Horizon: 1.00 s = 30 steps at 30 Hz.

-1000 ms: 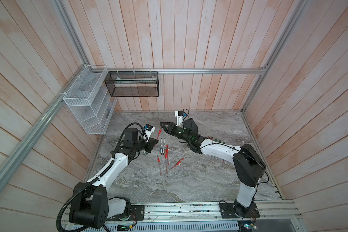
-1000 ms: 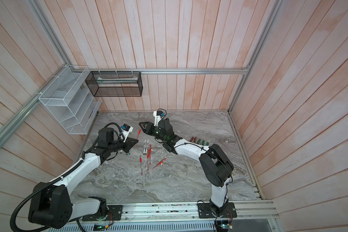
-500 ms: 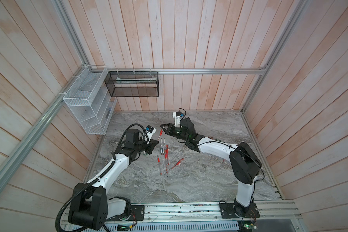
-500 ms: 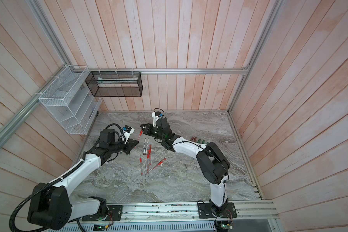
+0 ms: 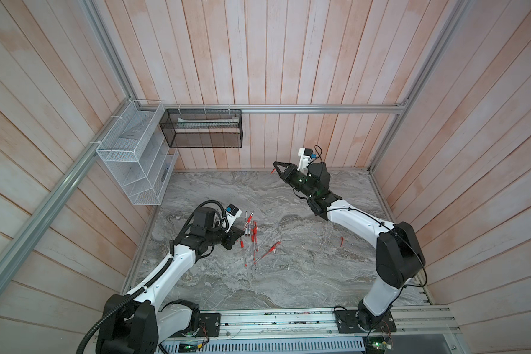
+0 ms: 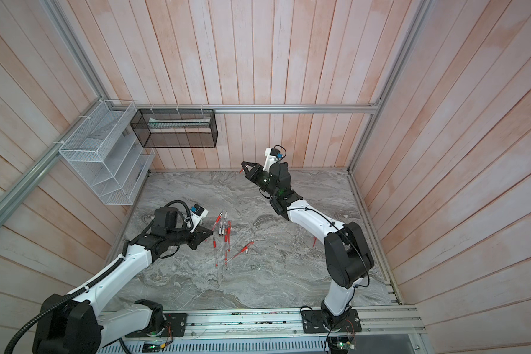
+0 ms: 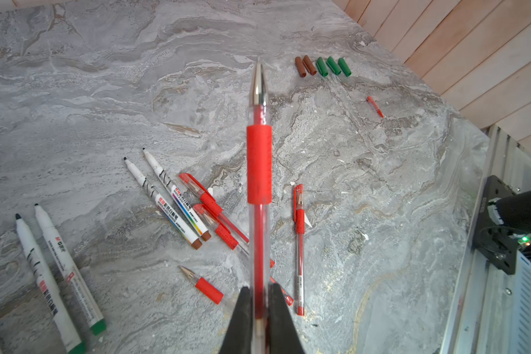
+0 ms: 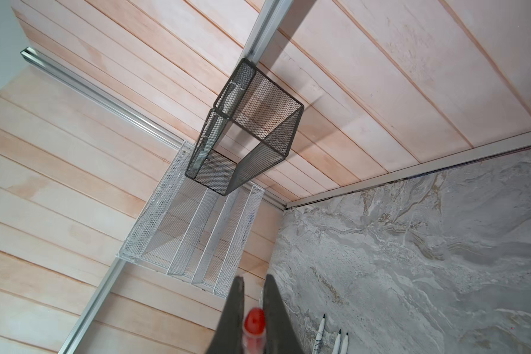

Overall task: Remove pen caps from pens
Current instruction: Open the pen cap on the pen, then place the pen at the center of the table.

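Red plastic in both hands. The left hand (image 7: pixel 258 291) was clamped on the clear barrel of a pen (image 7: pixel 259 165), low over the table (image 7: pixel 105 76). The pen's long axis ran straight out from the hand, with its metal tip bare and pointing toward the right arm's side. The right hand (image 8: pixel 253 277) was pinched shut on the red cap (image 8: pixel 253 325), gripped end-on. In a top view the right hand (image 5: pixel 278 167) stood high near the back wall, well apart from the pen.

Cap and pen were parted, so this pair read as done. Judged next step: set the cap down.

The left wrist view showed where freed caps lay. Brown caps (image 7: pixel 305 66) and green caps (image 7: pixel 333 66) sat in a row, side by side, with a loose cap (image 7: pixel 375 106), red, near them. The row lay beyond the pen's tip, on the right arm's side of the table and far below the raised hand. The right arm was the nearer one. It would likely have to swing down and back toward its own base.

Other pens (image 7: pixel 299 245) lay under the left hand, some of them capped.
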Available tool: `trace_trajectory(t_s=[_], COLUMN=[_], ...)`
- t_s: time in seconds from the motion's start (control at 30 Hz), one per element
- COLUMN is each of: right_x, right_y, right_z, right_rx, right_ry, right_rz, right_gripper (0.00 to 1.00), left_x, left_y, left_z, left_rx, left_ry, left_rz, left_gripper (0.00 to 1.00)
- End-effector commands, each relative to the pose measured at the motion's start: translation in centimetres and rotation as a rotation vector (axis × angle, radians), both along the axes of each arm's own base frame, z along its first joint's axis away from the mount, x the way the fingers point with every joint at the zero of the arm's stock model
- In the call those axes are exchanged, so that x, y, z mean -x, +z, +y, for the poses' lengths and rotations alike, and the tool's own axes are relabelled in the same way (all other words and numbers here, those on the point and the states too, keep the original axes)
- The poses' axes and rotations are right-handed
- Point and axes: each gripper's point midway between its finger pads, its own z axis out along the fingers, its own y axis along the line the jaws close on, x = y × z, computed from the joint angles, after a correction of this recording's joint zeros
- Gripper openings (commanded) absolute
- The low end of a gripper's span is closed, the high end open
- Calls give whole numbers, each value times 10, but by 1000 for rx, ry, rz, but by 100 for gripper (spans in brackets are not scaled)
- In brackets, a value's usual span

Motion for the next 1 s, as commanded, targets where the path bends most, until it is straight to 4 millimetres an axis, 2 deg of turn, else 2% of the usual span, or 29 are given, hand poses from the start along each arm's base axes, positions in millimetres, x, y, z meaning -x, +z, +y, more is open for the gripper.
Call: trace_trajectory(t_s=[0.0, 0.17, 0.37, 0.53, 0.73, 0.83, 0.97], right_x=[18, 40, 63, 85, 111, 119, 129], right_y=[-14, -51, -94, -126, -164, -182, -199], right_z=[-15, -57, -98, -115, -134, -154, -180], right_rx=[65, 195, 345, 483, 562, 595, 609], right_ry=[1, -61, -105, -92, -90, -125, -159], right_rz=[14, 90, 202, 285, 421, 494, 569], right_gripper=[0, 0, 0, 0, 0, 0, 0], left_x=[-2, 2, 13, 14, 25, 23, 24], left_y=[14, 10, -21, -35, -61, -78, -89], left_z=[8, 27, 41, 35, 15, 21, 21], left_rx=[78, 240, 446, 463, 421, 390, 375], left_ry=[106, 269, 406, 411, 373, 434, 443], left_rz=[85, 301, 464, 493, 589, 615, 640], left_gripper=[0, 0, 0, 0, 0, 0, 0])
